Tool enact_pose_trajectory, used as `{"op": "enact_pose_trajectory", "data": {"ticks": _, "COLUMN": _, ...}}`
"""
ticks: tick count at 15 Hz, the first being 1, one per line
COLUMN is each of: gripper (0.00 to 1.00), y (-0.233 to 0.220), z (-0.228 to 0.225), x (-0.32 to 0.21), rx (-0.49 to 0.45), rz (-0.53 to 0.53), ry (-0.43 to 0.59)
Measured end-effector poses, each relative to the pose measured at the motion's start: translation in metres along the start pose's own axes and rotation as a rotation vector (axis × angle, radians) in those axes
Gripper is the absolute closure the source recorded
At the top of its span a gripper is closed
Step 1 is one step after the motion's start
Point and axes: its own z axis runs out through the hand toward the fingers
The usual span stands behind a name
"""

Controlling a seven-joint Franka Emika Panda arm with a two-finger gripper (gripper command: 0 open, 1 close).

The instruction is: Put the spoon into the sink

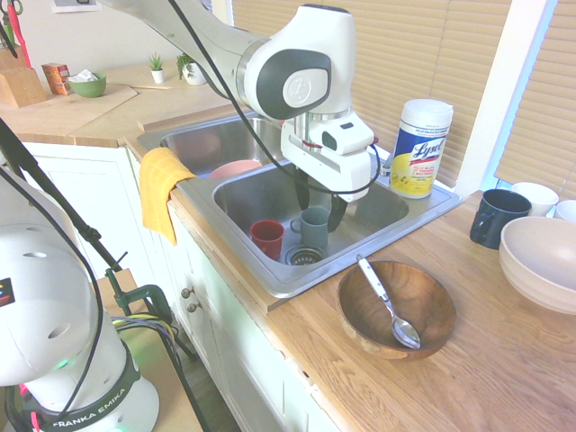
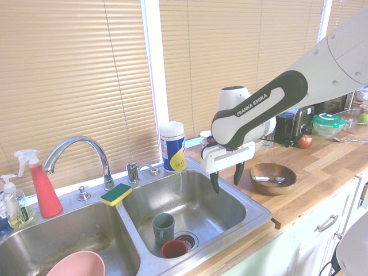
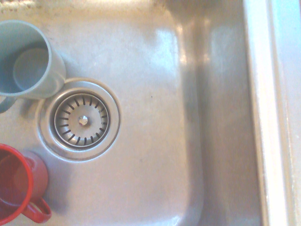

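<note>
Above the sink (image 1: 423, 209) basin the gripper (image 1: 321, 203) is hung open and empty, while the spoon (image 1: 389, 304) is left lying in the wooden bowl (image 1: 360, 310) on the counter, so the slim handle should be pinched squarely from above.

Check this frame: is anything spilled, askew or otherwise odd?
Nothing spilled or damaged. The spoon lies in the wooden bowl, handle over the rim, while the open gripper hangs over the sink.
</note>
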Motion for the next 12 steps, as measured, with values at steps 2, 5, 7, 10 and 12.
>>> {"op": "enact_pose_trajectory", "data": {"ticks": 2, "gripper": 0.0, "y": 0.001, "z": 0.001, "x": 0.001, "rx": -0.002, "rz": 0.002, "ry": -0.001}}
{"op": "enact_pose_trajectory", "data": {"ticks": 5, "gripper": 0.0, "y": 0.012, "z": -0.004, "x": 0.017, "rx": 0.008, "rz": 0.015, "ry": 0.033}}
{"op": "enact_pose_trajectory", "data": {"ticks": 7, "gripper": 0.0, "y": 0.025, "z": -0.018, "x": 0.031, "rx": 0.031, "rz": -0.01, "ry": 0.069}}
{"op": "enact_pose_trajectory", "data": {"ticks": 10, "gripper": 0.0, "y": 0.054, "z": -0.047, "x": 0.052, "rx": 0.075, "rz": -0.036, "ry": 0.116}}
{"op": "enact_pose_trajectory", "data": {"ticks": 12, "gripper": 0.0, "y": 0.085, "z": -0.061, "x": 0.069, "rx": 0.086, "rz": -0.041, "ry": 0.126}}
